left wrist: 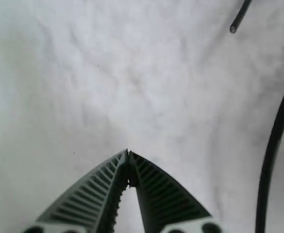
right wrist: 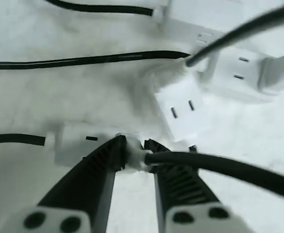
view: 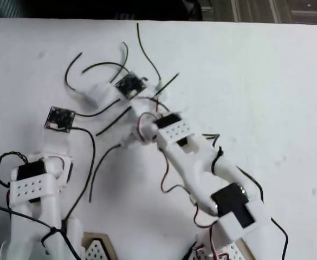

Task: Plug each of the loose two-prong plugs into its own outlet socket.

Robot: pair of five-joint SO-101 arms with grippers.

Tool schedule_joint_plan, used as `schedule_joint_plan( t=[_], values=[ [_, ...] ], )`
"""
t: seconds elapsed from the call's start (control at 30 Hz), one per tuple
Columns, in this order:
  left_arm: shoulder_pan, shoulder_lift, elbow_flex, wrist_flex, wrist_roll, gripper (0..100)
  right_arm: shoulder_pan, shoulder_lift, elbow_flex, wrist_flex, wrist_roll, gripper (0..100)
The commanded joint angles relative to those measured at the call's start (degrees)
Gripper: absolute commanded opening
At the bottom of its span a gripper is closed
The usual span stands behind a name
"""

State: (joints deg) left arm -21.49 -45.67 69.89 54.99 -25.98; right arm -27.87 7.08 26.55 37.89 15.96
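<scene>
The right gripper is pinching a small white plug between its dark ribbed fingers, and the plug's thick black cable is running out past one finger. The plug is sitting just beside a white socket block that is showing a single slot. Whether plug and block are touching cannot be told. Beyond them two more white outlets are lying on the desk, a nearer socket and a farther socket, each showing a pair of open slots.

In the high view the right arm is stretching from the near right corner toward the middle of the desk, and its tip is sitting among loose black leads. A dark square module on the right arm's wrist, its camera board, is showing toward the far edge, just beside a white housing. A second dark module on the left arm's wrist, its camera board, is showing closer to the left edge.

The left gripper is pressed together on nothing and is hanging over bare desk surface, with a thin black lead passing beside it. The left arm is standing by the near left corner, and its tip is sitting near the second dark module.
</scene>
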Motion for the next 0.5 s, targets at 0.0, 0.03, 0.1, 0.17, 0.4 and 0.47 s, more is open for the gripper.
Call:
schedule_joint_plan(
  t=[0.0, 0.03, 0.1, 0.17, 0.4, 0.47],
  values=[
    [-0.3, -1.4, -0.3, -1.0, -0.5, 3, 3.2, -0.2, -3.6, 6.6, -0.3, 17.3],
    [-0.3, -1.4, -0.3, -1.0, -0.5, 3, 2.9, -0.5, -4.6, 9.6, -0.4, 21.8],
    [-0.3, -1.4, -0.3, -1.0, -0.5, 3, 1.7, -2.0, -6.0, 14.7, -0.4, 26.9],
    [-0.3, -1.4, -0.3, -1.1, -0.5, 3, 0.6, -4.5, -6.3, 18.0, -0.4, 27.2],
    [-0.2, -1.4, -0.4, -1.1, -0.5, 3, -3.4, -22.7, -1.6, 27.7, -0.4, 25.2],
    [-0.1, -1.4, -0.4, -1.2, -0.5, 3, -4.6, -30.3, 1.3, 29.1, -0.4, 22.1]
  ],
)
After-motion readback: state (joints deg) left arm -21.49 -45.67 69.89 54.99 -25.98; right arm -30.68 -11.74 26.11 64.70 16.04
